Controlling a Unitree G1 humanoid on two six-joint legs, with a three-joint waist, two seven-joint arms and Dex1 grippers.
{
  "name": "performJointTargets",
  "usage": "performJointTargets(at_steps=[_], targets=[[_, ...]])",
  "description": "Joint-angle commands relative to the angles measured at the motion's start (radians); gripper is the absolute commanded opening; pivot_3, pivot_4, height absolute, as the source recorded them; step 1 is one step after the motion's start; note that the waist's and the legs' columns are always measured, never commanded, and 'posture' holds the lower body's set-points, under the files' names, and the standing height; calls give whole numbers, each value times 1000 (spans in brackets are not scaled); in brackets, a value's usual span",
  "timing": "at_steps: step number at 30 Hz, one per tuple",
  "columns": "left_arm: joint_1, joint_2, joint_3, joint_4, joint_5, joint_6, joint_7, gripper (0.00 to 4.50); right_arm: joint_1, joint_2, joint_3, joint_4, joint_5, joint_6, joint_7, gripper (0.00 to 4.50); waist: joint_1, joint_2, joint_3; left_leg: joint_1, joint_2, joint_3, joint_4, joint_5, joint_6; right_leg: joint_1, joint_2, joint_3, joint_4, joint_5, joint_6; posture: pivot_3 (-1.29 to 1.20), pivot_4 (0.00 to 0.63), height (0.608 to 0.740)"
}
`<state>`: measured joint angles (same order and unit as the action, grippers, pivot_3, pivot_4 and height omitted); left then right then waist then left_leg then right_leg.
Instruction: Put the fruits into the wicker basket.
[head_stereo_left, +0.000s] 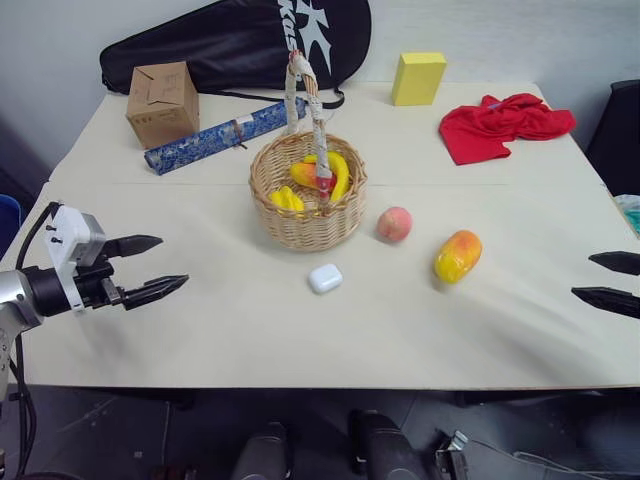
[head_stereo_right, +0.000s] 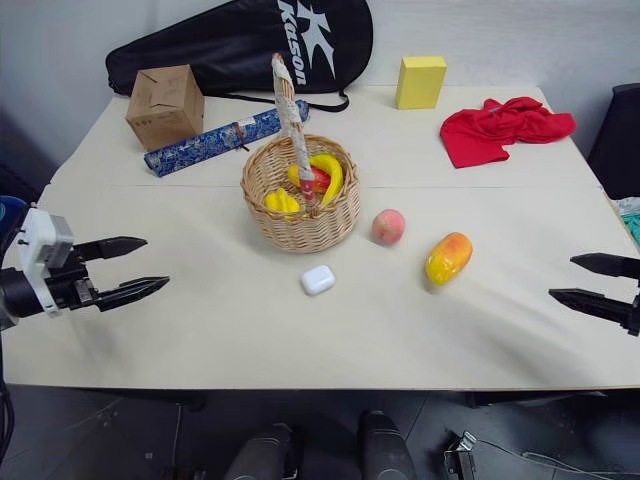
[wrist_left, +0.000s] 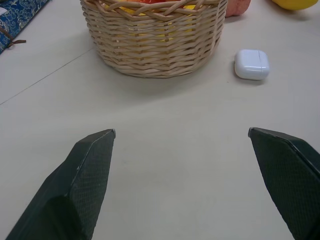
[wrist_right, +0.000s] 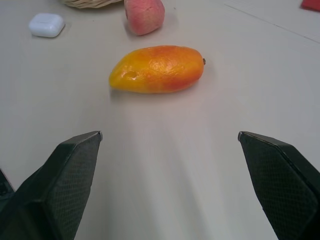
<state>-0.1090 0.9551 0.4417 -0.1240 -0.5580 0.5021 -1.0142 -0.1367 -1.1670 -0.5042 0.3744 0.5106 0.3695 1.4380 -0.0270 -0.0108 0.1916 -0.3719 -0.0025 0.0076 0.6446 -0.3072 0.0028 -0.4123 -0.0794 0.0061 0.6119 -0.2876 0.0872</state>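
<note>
The wicker basket (head_stereo_left: 308, 195) stands mid-table with its tall wrapped handle; yellow bananas (head_stereo_left: 336, 172) and an orange-red piece lie inside. Right of it on the table rest the pink-orange peach (head_stereo_left: 394, 224) and the yellow-orange mango (head_stereo_left: 458, 256). My left gripper (head_stereo_left: 172, 263) hovers open near the table's front left, pointing toward the basket (wrist_left: 152, 45). Open as well, my right gripper (head_stereo_left: 604, 279) sits at the right edge, aimed at the mango (wrist_right: 157, 69), with the peach (wrist_right: 144, 15) beyond it. Both grippers hold nothing.
A small white case (head_stereo_left: 325, 278) lies in front of the basket. At the back are a cardboard box (head_stereo_left: 162, 102), a blue patterned roll (head_stereo_left: 222, 134), a black racket bag (head_stereo_left: 240, 45), a yellow block (head_stereo_left: 418, 78) and a red cloth (head_stereo_left: 503, 123).
</note>
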Motion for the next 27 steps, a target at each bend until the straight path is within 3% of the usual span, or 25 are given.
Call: performJointTargets(at_steps=[1, 7, 10, 15, 18, 23, 27], targets=[[-11, -1, 3, -37, -11, -1, 6, 4493, -8, 13, -20, -40, 6, -14, -30, 4500, 0, 0, 0, 0, 0, 0, 0, 0, 0, 0, 0, 0, 0, 0, 0, 0, 150, 740], [-54, -3, -24, -73, -60, 46, 3, 4493, -15, 28, -10, -174, 54, 49, -43, 4500, 1, 0, 0, 0, 0, 0, 1, 0, 0, 0, 0, 0, 2, 0, 0, 0, 150, 740], [-78, -14, -46, -146, -137, 111, -7, 4493, -40, 47, 21, -328, 166, 196, -54, 4500, 0, 0, 0, 0, 0, 0, 3, 0, 0, 0, 0, 0, 4, 0, 0, 0, 150, 740], [-57, -8, -98, -275, -169, 140, -26, 4493, -137, 145, 214, -611, 247, 290, -127, 4500, -2, 0, 0, 2, 1, 0, 3, 1, -2, 0, 1, 1, 7, 0, 0, 0, 150, 740], [-57, 6, -130, -291, -123, 112, -27, 4493, -239, 259, 375, -677, 181, 257, -205, 4500, 1, 0, 0, 1, 0, -1, 3, 2, -3, -1, 2, 0, 8, 0, 0, 0, 150, 740], [-24, 27, -111, -259, -79, 73, -43, 4493, -388, 606, 631, -587, -49, 162, -495, 4500, -4, -1, 0, 1, 0, 0, 4, 3, -3, -2, 1, 1, 10, 0, 0, 0, 150, 740], [-33, 23, -87, -257, -96, 89, -28, 4493, -413, 742, 759, -477, -217, 65, -600, 4500, 8, -1, 0, -4, 0, -2, 4, 4, -4, -7, 1, -2, 11, -1, -2, 0, 150, 740]])
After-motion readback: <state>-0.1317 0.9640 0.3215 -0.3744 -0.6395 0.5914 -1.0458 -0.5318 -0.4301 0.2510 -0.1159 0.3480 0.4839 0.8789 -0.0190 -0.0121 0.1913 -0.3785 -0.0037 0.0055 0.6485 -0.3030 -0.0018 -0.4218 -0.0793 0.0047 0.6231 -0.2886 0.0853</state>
